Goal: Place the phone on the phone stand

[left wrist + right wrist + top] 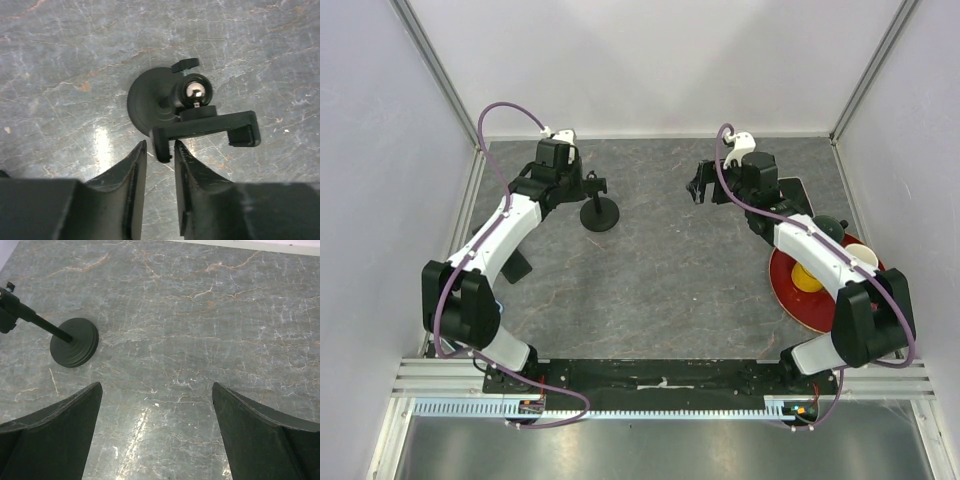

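hovering narrowly parted, the left claw (159, 146) has the hooked end of the clamp (210, 125) in its gap, atop the phone stand (150, 105) just ahead, probably to aim it for loading. off to its right, the right claw (156, 388) hangs spread and empty. the phone, held by neither, may be the dark slab (798, 192) behind it.

No legible txt, afaict.

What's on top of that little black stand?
Only its empty clamp and a shiny ball joint. They hide part of the round base below.
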You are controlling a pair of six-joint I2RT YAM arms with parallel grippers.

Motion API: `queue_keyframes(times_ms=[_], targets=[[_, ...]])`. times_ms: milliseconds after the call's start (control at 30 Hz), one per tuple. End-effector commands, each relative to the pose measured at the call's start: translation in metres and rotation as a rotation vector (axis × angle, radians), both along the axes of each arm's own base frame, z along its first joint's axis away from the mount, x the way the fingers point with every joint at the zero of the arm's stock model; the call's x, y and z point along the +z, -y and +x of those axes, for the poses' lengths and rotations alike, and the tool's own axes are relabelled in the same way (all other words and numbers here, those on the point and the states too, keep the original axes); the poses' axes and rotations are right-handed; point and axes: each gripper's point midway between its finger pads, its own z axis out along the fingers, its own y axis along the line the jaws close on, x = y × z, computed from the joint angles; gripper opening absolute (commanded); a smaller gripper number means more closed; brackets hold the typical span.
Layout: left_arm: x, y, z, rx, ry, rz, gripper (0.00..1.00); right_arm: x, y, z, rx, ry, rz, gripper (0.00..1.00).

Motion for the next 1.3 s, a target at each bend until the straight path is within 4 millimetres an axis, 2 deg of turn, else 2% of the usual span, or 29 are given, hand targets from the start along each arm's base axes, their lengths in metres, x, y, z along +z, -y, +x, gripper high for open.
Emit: queue_keyframes(times_ms=[0,67,100,267,367,433,567,600,633,667,733,767,833,867,900,933,967,1033,1067,1233,1267], targets=[[0.038,0.019,0.003,-0.02,0.076,-0.124,0.48,0.009,0.0,0.016,-0.024,0.037,-0.03,0.98],[0.04,0.023,0.0,-0.041,0.085,-0.137,0.64,0.003,0.0,0.019,-0.03,0.027,-0.043,0.98],[0.04,0.023,0.0,-0.047,0.094,-0.143,0.67,0.003,-0.001,0.019,-0.028,0.028,-0.047,0.98],[0.031,0.03,-0.001,-0.072,0.063,-0.165,0.65,-0.008,-0.001,0.024,-0.043,0.016,-0.081,0.98],[0.041,0.028,-0.005,-0.073,0.083,-0.173,0.67,-0.01,0.005,0.027,-0.064,0.022,-0.113,0.98],[0.057,0.018,-0.01,-0.058,0.127,-0.16,0.7,-0.012,0.012,0.029,-0.086,0.026,-0.157,0.98],[0.088,-0.009,-0.02,0.014,0.227,-0.123,0.76,-0.019,0.041,0.04,-0.222,-0.008,-0.283,0.98],[0.093,-0.007,-0.024,0.001,0.241,-0.14,0.76,-0.011,0.056,0.049,-0.288,0.002,-0.307,0.98],[0.108,-0.007,-0.028,-0.012,0.285,-0.164,0.76,-0.019,0.061,0.054,-0.306,-0.02,-0.327,0.98],[0.111,-0.004,-0.033,-0.03,0.292,-0.185,0.76,-0.022,0.078,0.058,-0.343,-0.048,-0.337,0.98],[0.128,0.011,-0.041,-0.108,0.331,-0.267,0.76,-0.023,0.091,0.073,-0.368,-0.065,-0.304,0.97],[0.133,0.017,-0.048,-0.144,0.35,-0.298,0.76,-0.025,0.112,0.079,-0.405,-0.082,-0.287,0.97],[0.148,0.04,-0.061,-0.267,0.38,-0.393,0.76,-0.023,0.126,0.095,-0.435,-0.099,-0.23,0.98],[0.15,0.045,-0.067,-0.298,0.381,-0.422,0.76,-0.026,0.148,0.099,-0.472,-0.127,-0.215,0.98],[0.151,0.059,-0.077,-0.374,0.365,-0.478,0.76,-0.023,0.155,0.112,-0.483,-0.134,-0.19,0.98],[0.154,0.065,-0.081,-0.408,0.371,-0.502,0.76,-0.027,0.161,0.116,-0.488,-0.16,-0.164,0.98],[0.155,0.07,-0.083,-0.43,0.373,-0.52,0.76,-0.032,0.176,0.117,-0.521,-0.209,-0.134,0.98],[0.154,0.078,-0.089,-0.47,0.36,-0.539,0.76,-0.033,0.181,0.13,-0.525,-0.227,-0.086,0.98],[0.154,0.079,-0.089,-0.476,0.364,-0.535,0.76,-0.038,0.2,0.13,-0.564,-0.248,-0.073,0.97],[0.152,0.086,-0.092,-0.504,0.357,-0.538,0.76,-0.059,0.236,0.132,-0.627,-0.307,-0.043,0.98],[0.151,0.087,-0.092,-0.504,0.352,-0.538,0.76,-0.065,0.249,0.129,-0.646,-0.325,-0.025,0.98]])
